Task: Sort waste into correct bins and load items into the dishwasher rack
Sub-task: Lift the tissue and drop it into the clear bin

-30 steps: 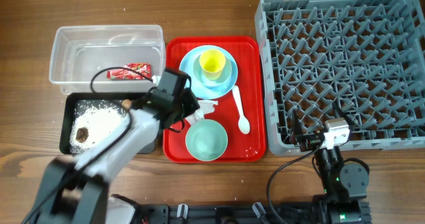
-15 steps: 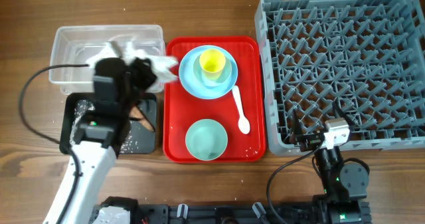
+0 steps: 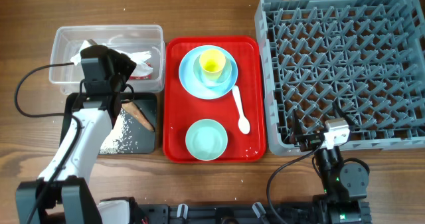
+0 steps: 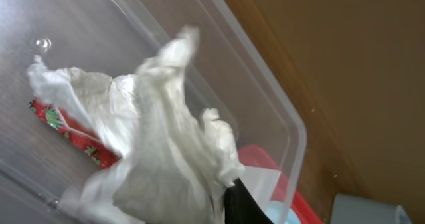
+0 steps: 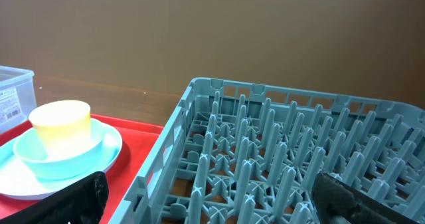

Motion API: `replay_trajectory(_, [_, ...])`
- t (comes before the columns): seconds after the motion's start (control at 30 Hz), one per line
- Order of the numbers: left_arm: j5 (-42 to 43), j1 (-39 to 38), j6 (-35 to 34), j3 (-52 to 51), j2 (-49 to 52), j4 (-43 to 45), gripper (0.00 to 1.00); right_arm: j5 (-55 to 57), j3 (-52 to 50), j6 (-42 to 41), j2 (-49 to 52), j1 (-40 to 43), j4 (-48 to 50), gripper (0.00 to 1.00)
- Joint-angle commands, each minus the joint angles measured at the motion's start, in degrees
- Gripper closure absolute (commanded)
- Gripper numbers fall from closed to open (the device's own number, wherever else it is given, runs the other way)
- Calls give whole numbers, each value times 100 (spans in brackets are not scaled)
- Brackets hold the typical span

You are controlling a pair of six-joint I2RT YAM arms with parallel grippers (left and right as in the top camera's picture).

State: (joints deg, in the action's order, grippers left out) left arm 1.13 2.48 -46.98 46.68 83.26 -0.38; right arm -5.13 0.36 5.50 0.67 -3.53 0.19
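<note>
L gripper (image 3: 123, 63) hangs over clear tub (image 3: 66, 34). Crumpled tissue (image 4: 159, 151) is bunched against its finger, inside tub, over red-and-white wrapper (image 4: 63, 124); can't tell if jaws grip it. R gripper (image 5: 206, 204) sits well right of tub by dishwasher rack (image 5: 279, 164), fingers wide apart, holding nothing.

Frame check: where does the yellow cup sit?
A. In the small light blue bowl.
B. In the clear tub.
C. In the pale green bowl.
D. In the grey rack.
A: the yellow cup nests in the small light blue bowl, which rests on the round plate.
</note>
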Motion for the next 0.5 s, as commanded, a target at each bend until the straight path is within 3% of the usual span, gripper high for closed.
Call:
replay_trajectory(0.0, [-52, 26, 28, 66, 46, 83, 39, -74, -7, 50, -46, 17, 17, 0])
replay_trajectory(0.03, [-4, 26, 31, 66, 42, 83, 30, -74, -7, 52, -46, 17, 17, 0])
replay_trajectory(0.07, [127, 26, 31, 66, 31, 81, 28, -74, -7, 50, -46, 17, 17, 0])
replay_trajectory(0.3, [2291, -26, 28, 66, -507, -249, 25, -74, -7, 50, -46, 17, 17, 0])
replay_trajectory(0.47, [3141, -393, 144, 63, -1366, -2028, 27, -74, -7, 50, -46, 17, 17, 0])
